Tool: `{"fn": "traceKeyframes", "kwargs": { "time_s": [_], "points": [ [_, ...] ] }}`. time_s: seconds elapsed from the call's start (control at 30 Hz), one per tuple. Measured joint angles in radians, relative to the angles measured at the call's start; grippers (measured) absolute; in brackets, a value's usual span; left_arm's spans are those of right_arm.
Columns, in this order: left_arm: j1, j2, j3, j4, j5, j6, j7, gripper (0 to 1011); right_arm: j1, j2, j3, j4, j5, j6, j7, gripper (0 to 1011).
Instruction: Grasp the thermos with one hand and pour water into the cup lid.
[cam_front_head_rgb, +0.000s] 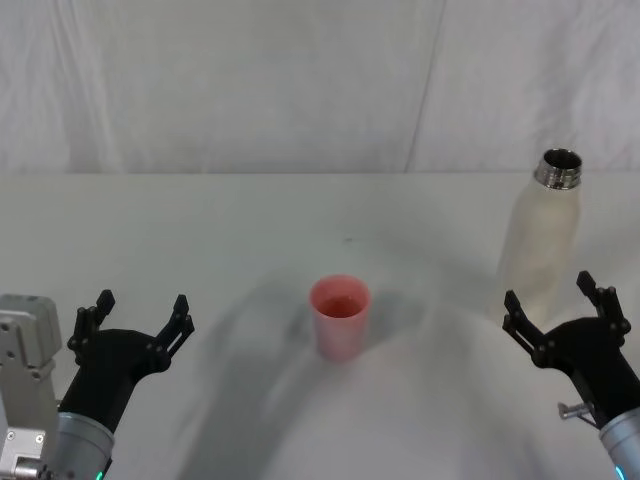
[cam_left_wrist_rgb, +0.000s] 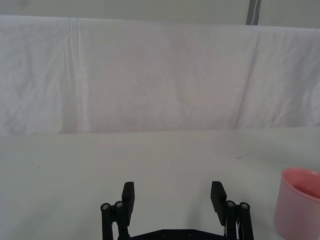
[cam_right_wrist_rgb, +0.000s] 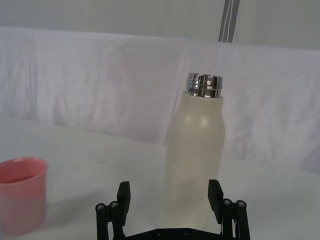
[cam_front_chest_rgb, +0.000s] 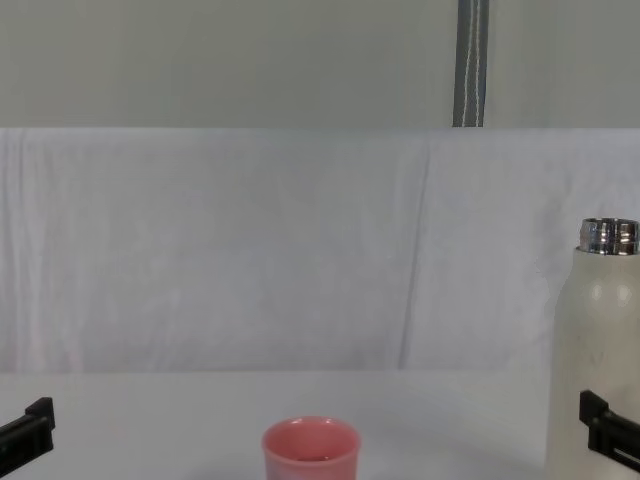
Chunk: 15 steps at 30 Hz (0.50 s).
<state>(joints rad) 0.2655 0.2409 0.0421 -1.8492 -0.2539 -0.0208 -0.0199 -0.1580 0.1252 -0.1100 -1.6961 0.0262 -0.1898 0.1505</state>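
We see the thermos (cam_front_head_rgb: 541, 235) upright toward the table's (cam_front_head_rgb: 200, 220) right edge, uncapped, ready for pouring. Our right end effector (cam_front_head_rgb: 561, 299) sits just before it, jaws wide, empty. The cup lid (cam_front_head_rgb: 340, 317) stands mid-table, apart. Our left end effector (cam_front_head_rgb: 132, 313) waits open, holding nothing, near the left front corner.
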Motion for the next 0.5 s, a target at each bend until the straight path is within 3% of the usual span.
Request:
{"fn": "traceKeyframes", "kwargs": {
  "time_s": [0.13,0.5],
  "points": [
    [0.000,0.000,0.000,0.000,0.000,0.000,0.000,1001,-0.031,0.003,-0.007,-0.015,0.002,-0.004,0.001,1002],
    [0.000,0.000,0.000,0.000,0.000,0.000,0.000,1001,-0.046,-0.001,-0.039,-0.004,0.004,-0.024,0.008,1002]
  ]
}}
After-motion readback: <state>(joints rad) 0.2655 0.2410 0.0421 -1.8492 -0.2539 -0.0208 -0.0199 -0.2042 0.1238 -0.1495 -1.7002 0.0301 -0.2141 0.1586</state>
